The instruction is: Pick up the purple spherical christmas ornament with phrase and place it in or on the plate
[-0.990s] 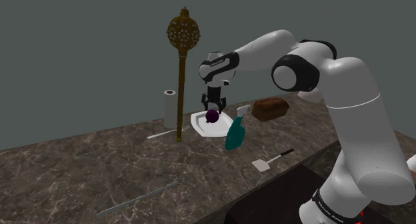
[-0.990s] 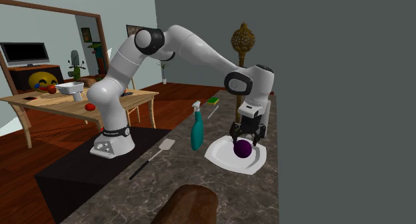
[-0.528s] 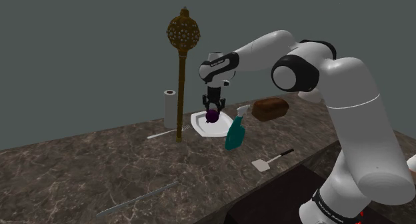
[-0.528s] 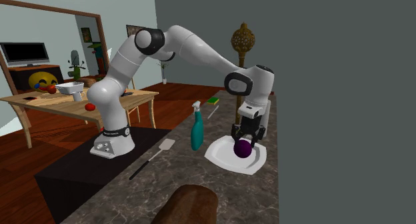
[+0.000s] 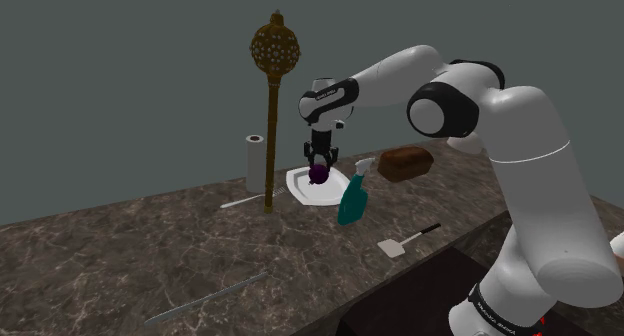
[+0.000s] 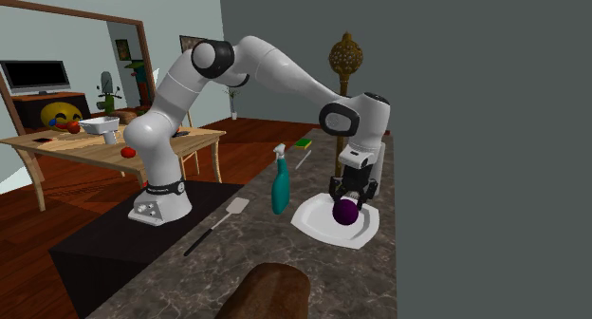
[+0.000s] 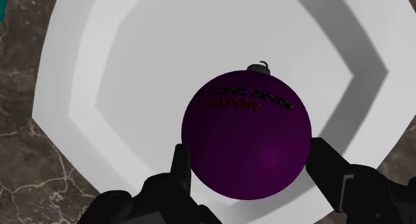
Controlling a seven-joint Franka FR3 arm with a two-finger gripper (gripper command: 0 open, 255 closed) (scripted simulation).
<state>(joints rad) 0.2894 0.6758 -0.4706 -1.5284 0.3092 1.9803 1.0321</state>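
Your hand (image 7: 249,149) grips the purple ornament (image 7: 247,133), one finger on each side, over the middle of the white plate (image 7: 100,63). A teal spray bottle (image 5: 352,196) stands just beside the plate. A brown loaf (image 5: 405,163) and a gold-topped pole (image 5: 272,104) are near it on the worktop (image 5: 150,254).

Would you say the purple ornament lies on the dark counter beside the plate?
No, the purple ornament is over the white plate, within its rim.
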